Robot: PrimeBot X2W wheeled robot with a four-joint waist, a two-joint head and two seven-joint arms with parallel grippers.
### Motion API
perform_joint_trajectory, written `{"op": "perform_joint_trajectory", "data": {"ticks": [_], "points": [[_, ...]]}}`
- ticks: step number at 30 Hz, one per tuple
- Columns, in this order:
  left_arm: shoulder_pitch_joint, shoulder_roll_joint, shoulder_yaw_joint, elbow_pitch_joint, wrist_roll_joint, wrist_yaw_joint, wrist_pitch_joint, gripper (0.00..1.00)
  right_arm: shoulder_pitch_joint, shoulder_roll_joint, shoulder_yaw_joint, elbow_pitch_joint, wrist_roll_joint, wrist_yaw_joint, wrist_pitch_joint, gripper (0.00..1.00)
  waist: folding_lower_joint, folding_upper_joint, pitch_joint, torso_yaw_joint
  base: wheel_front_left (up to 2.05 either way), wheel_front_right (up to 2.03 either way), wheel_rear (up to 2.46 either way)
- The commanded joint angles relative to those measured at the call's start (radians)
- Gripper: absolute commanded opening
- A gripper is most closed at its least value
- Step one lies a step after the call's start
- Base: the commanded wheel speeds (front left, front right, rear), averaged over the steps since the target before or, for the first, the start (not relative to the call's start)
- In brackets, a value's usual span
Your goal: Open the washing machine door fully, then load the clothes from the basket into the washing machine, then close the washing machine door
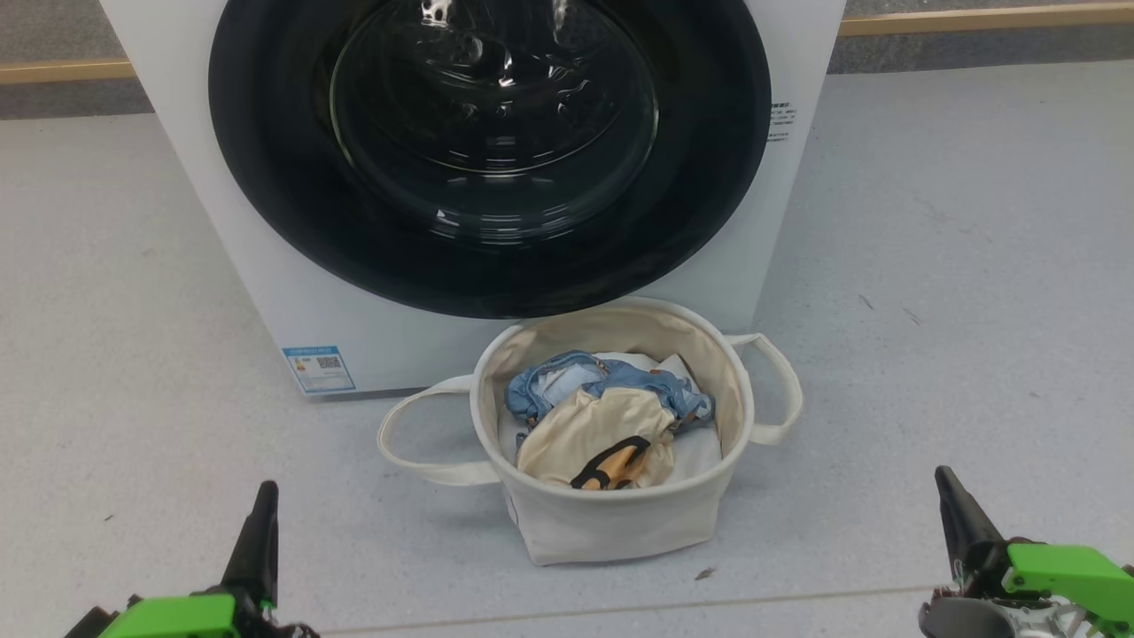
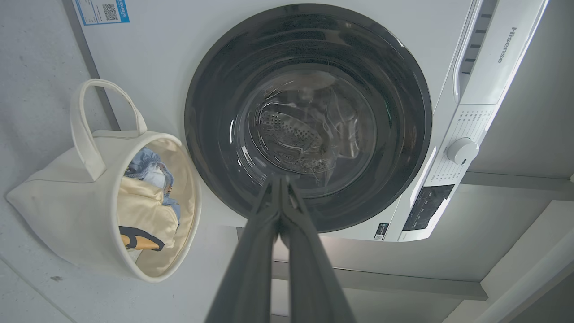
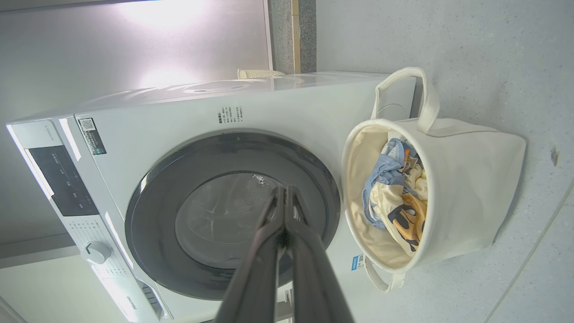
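Observation:
The white washing machine stands ahead with its round black-rimmed door closed against the front. The cream basket sits on the floor just before it, holding the clothes: a light blue garment behind a cream one with black-and-orange print. My left gripper rests at the lower left and my right gripper at the lower right, both shut and empty, well short of the basket. The left wrist view shows the door, the basket and shut fingers. The right wrist view has the door and basket.
Pale grey floor spreads to both sides of the machine and basket. A wooden skirting strip runs along the wall behind. The machine's control panel with a dial lies above the door.

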Motion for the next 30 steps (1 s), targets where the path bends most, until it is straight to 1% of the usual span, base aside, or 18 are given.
{"op": "perform_joint_trajectory", "data": {"ticks": [1, 29, 30], "points": [[-0.043, 0.006, 0.035, -0.027, 0.011, -0.007, 0.008, 0.00, -0.049, -0.005, 0.018, -0.031, -0.004, 0.001, 0.008, 0.00, 0.0000, 0.0000, 0.000, 0.000, 0.00, 0.00, 0.00], [-0.043, 0.006, 0.035, -0.027, 0.011, -0.007, 0.009, 0.00, -0.049, -0.005, 0.018, -0.031, -0.004, 0.001, 0.008, 0.00, 0.0000, 0.0000, 0.000, 0.000, 0.00, 0.00, 0.00], [0.000, 0.000, 0.000, 0.000, 0.007, 0.000, 0.000, 1.00, 0.000, 0.000, 0.000, 0.000, 0.000, 0.000, 0.000, 1.00, 0.0000, 0.0000, 0.000, 0.000, 0.00, 0.00, 0.00]]}}
